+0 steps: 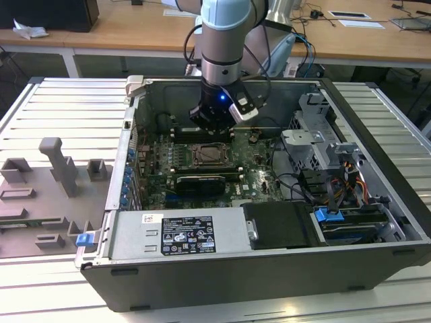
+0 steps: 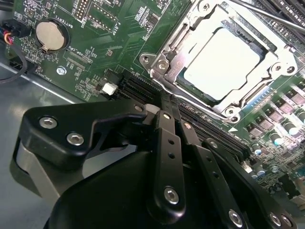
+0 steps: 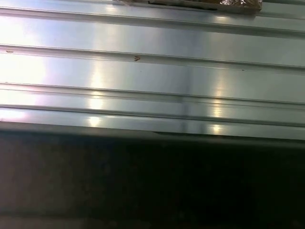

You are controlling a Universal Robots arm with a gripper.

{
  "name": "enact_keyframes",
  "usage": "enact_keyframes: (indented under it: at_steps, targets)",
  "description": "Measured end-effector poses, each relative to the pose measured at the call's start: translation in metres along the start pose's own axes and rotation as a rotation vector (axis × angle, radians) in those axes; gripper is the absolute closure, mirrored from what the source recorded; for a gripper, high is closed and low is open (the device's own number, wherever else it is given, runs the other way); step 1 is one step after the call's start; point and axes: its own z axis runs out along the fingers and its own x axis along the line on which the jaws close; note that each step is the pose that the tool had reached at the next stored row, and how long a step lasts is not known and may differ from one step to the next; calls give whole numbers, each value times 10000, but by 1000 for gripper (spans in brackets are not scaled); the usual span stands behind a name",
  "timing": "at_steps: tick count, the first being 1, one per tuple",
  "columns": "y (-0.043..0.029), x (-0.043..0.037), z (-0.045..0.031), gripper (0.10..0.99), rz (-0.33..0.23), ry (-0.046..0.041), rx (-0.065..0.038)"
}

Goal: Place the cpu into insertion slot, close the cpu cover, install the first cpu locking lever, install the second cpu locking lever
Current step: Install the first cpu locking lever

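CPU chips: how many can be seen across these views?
1. The cpu lies seated in the insertion slot on the green board, near the middle of the open case in the exterior view. The arm could hide another.

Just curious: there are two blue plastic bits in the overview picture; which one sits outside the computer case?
The blue clip at the exterior view's left, on the grey fixture tray beside the case; the other blue tab sits inside, among the drive cables.

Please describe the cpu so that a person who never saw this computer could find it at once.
Look inside the open computer case, on the green circuit board. The cpu lies in the square silvery socket frame beyond the pincer: the only flat, pale plate there.
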Motion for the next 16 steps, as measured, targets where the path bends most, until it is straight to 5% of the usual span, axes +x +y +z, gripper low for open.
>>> enact_keyframes:
  at_steps: [6, 12, 16]
  targets:
    - [-1, -1, 8, 980, 0, -1, -1]
    - [22, 21, -274, 980, 1, -2, -25]
    - [32, 59, -370, 980, 2, -7, -68]
